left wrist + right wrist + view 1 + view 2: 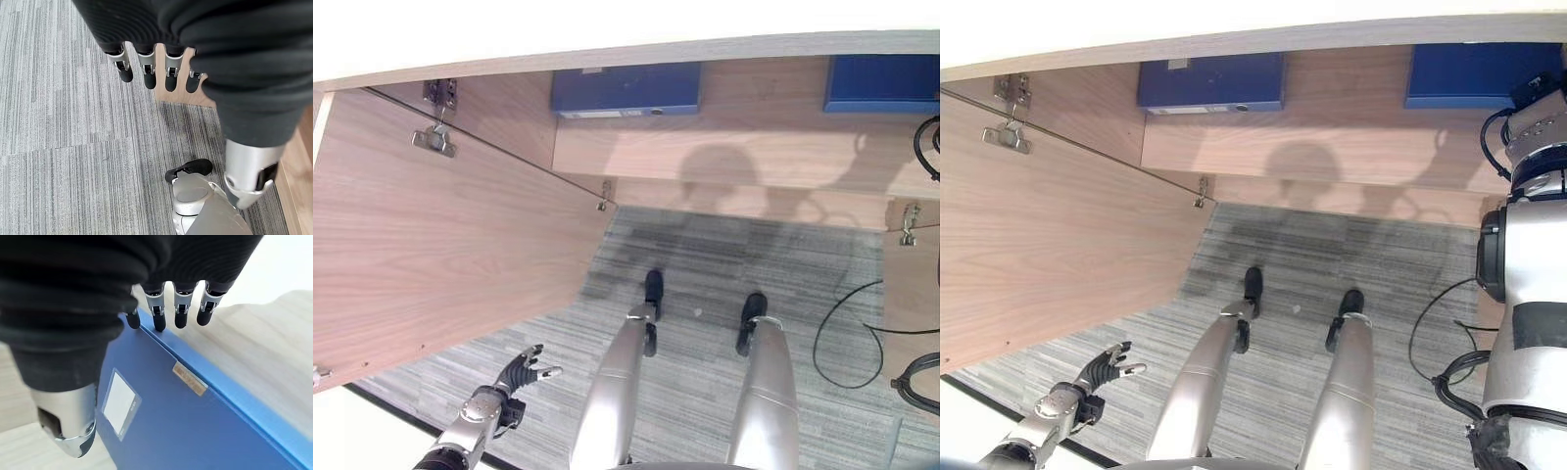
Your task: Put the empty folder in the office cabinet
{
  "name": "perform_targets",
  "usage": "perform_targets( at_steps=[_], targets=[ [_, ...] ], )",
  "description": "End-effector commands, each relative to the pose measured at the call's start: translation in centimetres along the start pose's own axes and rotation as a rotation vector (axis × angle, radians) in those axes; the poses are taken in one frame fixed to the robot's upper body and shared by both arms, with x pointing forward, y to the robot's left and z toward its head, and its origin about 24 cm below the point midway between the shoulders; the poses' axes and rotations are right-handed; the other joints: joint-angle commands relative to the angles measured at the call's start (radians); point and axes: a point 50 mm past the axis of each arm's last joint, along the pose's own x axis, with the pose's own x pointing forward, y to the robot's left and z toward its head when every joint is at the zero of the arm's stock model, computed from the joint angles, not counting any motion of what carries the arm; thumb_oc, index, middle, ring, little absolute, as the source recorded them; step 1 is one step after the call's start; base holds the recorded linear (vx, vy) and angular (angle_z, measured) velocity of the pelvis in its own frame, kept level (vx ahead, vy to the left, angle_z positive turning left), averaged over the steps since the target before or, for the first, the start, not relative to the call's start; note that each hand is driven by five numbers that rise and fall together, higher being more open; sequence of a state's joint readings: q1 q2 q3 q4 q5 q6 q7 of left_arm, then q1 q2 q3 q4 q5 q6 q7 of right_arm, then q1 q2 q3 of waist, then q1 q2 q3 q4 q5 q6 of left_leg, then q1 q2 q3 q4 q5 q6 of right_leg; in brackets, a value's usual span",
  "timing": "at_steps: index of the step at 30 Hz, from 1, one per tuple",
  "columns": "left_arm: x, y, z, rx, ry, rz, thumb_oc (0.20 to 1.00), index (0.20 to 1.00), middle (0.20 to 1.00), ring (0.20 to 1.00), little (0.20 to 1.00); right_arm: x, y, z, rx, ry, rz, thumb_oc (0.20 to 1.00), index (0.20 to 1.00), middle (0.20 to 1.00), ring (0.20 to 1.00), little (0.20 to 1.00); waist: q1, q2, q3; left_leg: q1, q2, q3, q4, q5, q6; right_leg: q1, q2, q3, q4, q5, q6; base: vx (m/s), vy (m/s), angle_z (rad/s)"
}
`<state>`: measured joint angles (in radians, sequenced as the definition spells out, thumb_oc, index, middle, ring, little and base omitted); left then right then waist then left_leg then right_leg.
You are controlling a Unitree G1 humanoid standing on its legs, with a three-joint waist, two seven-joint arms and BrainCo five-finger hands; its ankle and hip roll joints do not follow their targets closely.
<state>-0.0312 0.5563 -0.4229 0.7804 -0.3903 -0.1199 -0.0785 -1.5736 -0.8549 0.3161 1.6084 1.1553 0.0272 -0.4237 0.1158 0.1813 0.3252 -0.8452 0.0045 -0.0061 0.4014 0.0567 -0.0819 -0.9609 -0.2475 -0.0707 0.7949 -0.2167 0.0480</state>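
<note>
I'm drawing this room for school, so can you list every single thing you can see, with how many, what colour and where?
Folders: three, blue. One lies inside the cabinet toward the robot's left; another lies toward its right; the third is on top of the cabinet, with the right hand's fingertips at its top edge.
Cabinet: one, light wood, ahead of the robot.
Cabinet door: one, light wood, swung open on the robot's left.
Hinges: silver metal, on the open door and on the cabinet's edges.
Floor: grey striped carpet, in front of the cabinet.
Left hand: open, holding nothing, low above the carpet.
Right hand: fingers straight, at the folder on top of the cabinet.
</note>
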Motion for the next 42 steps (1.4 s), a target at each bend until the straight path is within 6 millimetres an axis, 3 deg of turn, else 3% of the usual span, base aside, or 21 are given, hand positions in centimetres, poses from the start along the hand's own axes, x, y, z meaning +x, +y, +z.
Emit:
perform_targets(
  at_steps=[1,7,8,11,13,15,16,18,20,22,25,33,34,35,37,38,39,40,42],
  targets=[
    [-0.3,2.4,-0.2,-0.061,0.017,0.086,1.000,1.000,1.000,1.000,1.000,-1.9,1.9,8.4,0.039,-0.288,0.182,1.000,1.000,1.000,1.000,1.000,0.016,0.013,0.027,0.101,0.024,-0.033,-0.006,-0.177,-0.017,0.142,0.060,0.024,-0.053,-0.108,0.044,0.00,0.000,0.00],
    [-0.1,2.5,0.0,-0.087,0.010,0.090,1.000,1.000,1.000,1.000,1.000,0.1,-1.0,5.3,0.013,-0.196,0.125,1.000,1.000,1.000,1.000,1.000,0.008,0.013,0.038,0.128,0.028,-0.038,-0.018,-0.172,-0.016,0.180,0.066,0.017,-0.082,-0.098,0.048,0.00,0.000,0.00],
    [-0.1,2.7,0.2,-0.097,0.002,0.091,1.000,1.000,1.000,1.000,1.000,0.9,-2.4,4.1,0.029,-0.154,0.095,1.000,1.000,1.000,1.000,1.000,0.006,0.016,0.043,0.138,0.027,-0.038,-0.022,-0.172,-0.015,0.193,0.068,0.014,-0.087,-0.095,0.050,0.00,-0.004,0.05],
    [-0.2,3.3,0.4,-0.118,-0.009,0.103,1.000,1.000,1.000,1.000,1.000,1.8,-4.4,2.3,0.063,-0.114,0.074,1.000,1.000,1.000,1.000,1.000,0.005,0.007,0.050,0.164,0.030,-0.039,-0.036,-0.169,-0.016,0.225,0.071,0.006,-0.116,-0.086,0.053,-0.05,0.002,0.06],
    [-0.2,3.3,0.4,-0.133,-0.007,0.103,1.000,1.000,1.000,1.000,1.000,2.2,-5.4,1.1,0.100,-0.090,0.073,1.000,1.000,1.000,1.000,1.000,0.002,0.006,0.058,0.173,0.035,-0.030,-0.060,-0.131,-0.014,0.237,0.073,-0.007,-0.147,-0.040,0.053,-0.07,0.016,0.02],
    [-0.2,3.4,0.2,-0.136,-0.003,0.106,1.000,1.000,1.000,1.000,1.000,2.4,-5.9,0.4,0.116,-0.082,0.072,1.000,1.000,1.000,1.000,1.000,0.001,-0.003,0.049,0.197,0.033,-0.038,-0.070,-0.154,-0.019,0.262,0.076,0.000,-0.163,-0.059,0.060,0.03,0.007,-0.05],
    [-0.2,3.5,0.1,-0.147,0.003,0.114,1.000,1.000,1.000,1.000,1.000,2.7,-7.0,-0.9,0.138,-0.057,0.065,1.000,1.000,1.000,1.000,1.000,-0.001,-0.007,0.055,0.209,0.040,-0.032,-0.091,-0.120,-0.017,0.276,0.074,-0.015,-0.196,-0.015,0.061,-0.12,0.042,-0.08],
    [-0.2,3.4,0.0,-0.159,0.004,0.114,1.000,1.000,1.000,1.000,1.000,2.8,-7.3,-1.7,0.155,-0.047,0.066,1.000,1.000,1.000,1.000,1.000,-0.003,-0.011,0.053,0.219,0.042,-0.032,-0.098,-0.117,-0.018,0.290,0.075,-0.016,-0.210,-0.009,0.063,-0.07,0.028,-0.10],
    [-0.2,3.4,-0.7,-0.187,0.033,0.126,1.000,1.000,1.000,1.000,1.000,3.1,-8.8,-4.1,0.161,-0.010,0.054,1.000,1.000,1.000,1.000,1.000,-0.013,-0.030,0.044,0.268,0.046,-0.030,-0.137,-0.105,-0.022,0.348,0.075,-0.026,-0.266,0.015,0.072,0.00,0.018,-0.06],
    [-0.2,3.4,-0.9,-0.187,0.042,0.128,1.000,1.000,1.000,1.000,1.000,3.1,-9.2,-4.8,0.157,0.005,0.050,1.000,1.000,1.000,1.000,1.000,-0.014,-0.033,0.042,0.281,0.047,-0.032,-0.147,-0.101,-0.023,0.362,0.075,-0.030,-0.281,0.020,0.073,0.00,0.000,0.00],
    [-0.5,3.3,-1.8,-0.230,0.069,0.134,1.000,1.000,1.000,1.000,1.000,3.2,-11.5,-7.8,0.167,0.056,0.033,1.000,1.000,1.000,1.000,1.000,-0.028,-0.048,0.034,0.339,0.051,-0.033,-0.179,-0.093,-0.025,0.429,0.074,-0.039,-0.330,0.039,0.080,0.01,0.012,-0.01],
    [-1.0,3.0,-4.2,-0.278,0.159,0.155,1.000,1.000,1.000,1.000,1.000,1.6,-16.4,-15.4,0.147,0.193,-0.004,1.000,1.000,1.000,1.000,1.000,-0.052,-0.082,0.013,0.448,0.068,-0.034,-0.239,-0.071,-0.026,0.553,0.074,-0.060,-0.424,0.082,0.092,0.01,0.007,-0.01],
    [-1.1,3.0,-4.2,-0.277,0.161,0.155,1.000,1.000,1.000,1.000,1.000,1.6,-16.5,-15.5,0.146,0.194,-0.005,1.000,1.000,1.000,1.000,1.000,-0.052,-0.084,0.013,0.453,0.068,-0.034,-0.239,-0.078,-0.027,0.557,0.073,-0.060,-0.420,0.074,0.093,0.01,0.034,0.00],
    [-1.3,2.9,-5.0,-0.319,0.178,0.176,1.000,1.000,1.000,1.000,1.000,0.7,-17.2,-17.4,0.084,0.218,0.029,1.000,1.000,1.000,1.000,1.000,-0.062,-0.096,0.000,0.479,0.074,-0.032,-0.264,-0.061,-0.027,0.587,0.074,-0.065,-0.454,0.097,0.097,0.04,0.033,0.01],
    [-1.7,2.5,-5.8,-0.360,0.197,0.192,1.000,1.000,1.000,1.000,1.000,-0.6,-17.3,-18.8,-0.027,0.196,0.126,1.000,1.000,1.000,1.000,1.000,-0.078,-0.110,-0.012,0.515,0.083,-0.028,-0.289,-0.061,-0.028,0.611,0.073,-0.064,-0.473,0.104,0.102,0.03,0.043,-0.01],
    [-1.7,2.5,-5.9,-0.358,0.199,0.194,1.000,1.000,1.000,1.000,1.000,-0.7,-17.4,-19.0,-0.029,0.198,0.122,1.000,1.000,1.000,1.000,1.000,-0.078,-0.110,-0.014,0.515,0.084,-0.029,-0.295,-0.051,-0.027,0.613,0.075,-0.065,-0.483,0.115,0.102,0.06,0.044,-0.05],
    [-2.2,1.6,-7.1,-0.386,0.229,0.201,1.000,1.000,1.000,1.000,1.000,-3.1,-16.9,-19.4,-0.167,0.107,0.280,1.000,1.000,1.000,1.000,1.000,-0.102,-0.128,-0.028,0.560,0.092,-0.019,-0.315,-0.057,-0.024,0.648,0.073,-0.066,-0.504,0.120,0.108,0.05,0.042,-0.09],
    [-2.4,1.2,-7.6,-0.391,0.241,0.202,1.000,1.000,1.000,1.000,1.000,-4.2,-16.8,-18.8,-0.261,0.036,0.353,1.000,1.000,1.000,1.000,1.000,-0.110,-0.136,-0.039,0.582,0.095,-0.016,-0.329,-0.056,-0.023,0.667,0.073,-0.069,-0.523,0.127,0.112,0.06,0.041,-0.09],
    [-2.5,0.8,-7.9,-0.399,0.244,0.200,1.000,1.000,1.000,1.000,1.000,-5.2,-16.4,-18.2,-0.353,-0.027,0.428,1.000,1.000,1.000,1.000,1.000,-0.114,-0.141,-0.053,0.601,0.095,-0.015,-0.343,-0.050,-0.020,0.688,0.073,-0.074,-0.547,0.142,0.116,0.04,0.031,-0.12]
  ],
)
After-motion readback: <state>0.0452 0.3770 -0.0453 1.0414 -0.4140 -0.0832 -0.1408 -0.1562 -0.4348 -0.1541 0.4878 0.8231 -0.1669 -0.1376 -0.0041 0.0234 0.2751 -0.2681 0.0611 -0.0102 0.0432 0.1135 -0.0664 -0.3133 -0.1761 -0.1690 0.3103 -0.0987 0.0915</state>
